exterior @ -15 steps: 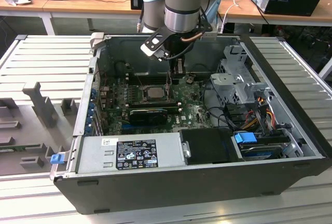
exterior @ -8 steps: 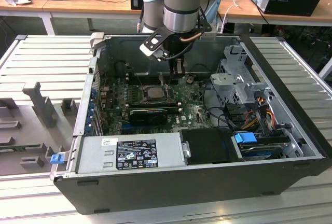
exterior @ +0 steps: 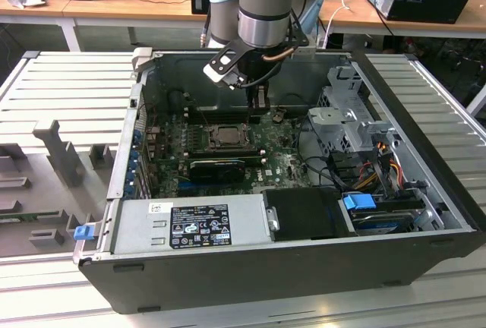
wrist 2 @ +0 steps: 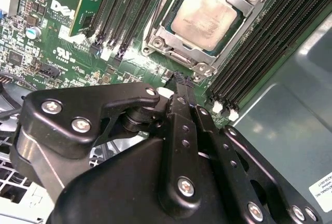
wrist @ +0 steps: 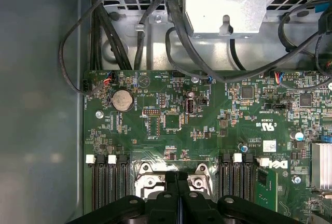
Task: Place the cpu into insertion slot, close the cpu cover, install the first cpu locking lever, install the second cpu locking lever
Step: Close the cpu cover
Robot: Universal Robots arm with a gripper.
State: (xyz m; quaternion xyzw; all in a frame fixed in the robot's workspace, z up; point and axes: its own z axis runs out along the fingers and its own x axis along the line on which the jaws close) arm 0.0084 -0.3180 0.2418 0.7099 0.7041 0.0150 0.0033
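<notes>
Open computer case (exterior: 414,127) on worktop (exterior: 61,85). Motherboard (wrist 2: 57,53) inside. End effector (wrist 2: 179,81) clenched, empty, hovering just beside the cover (wrist 2: 239,29), which lies flat around the cpu (wrist 2: 205,16).

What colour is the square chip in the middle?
The cpu is silvery-tan with dull smudges, clearest in the second wrist view.
</notes>
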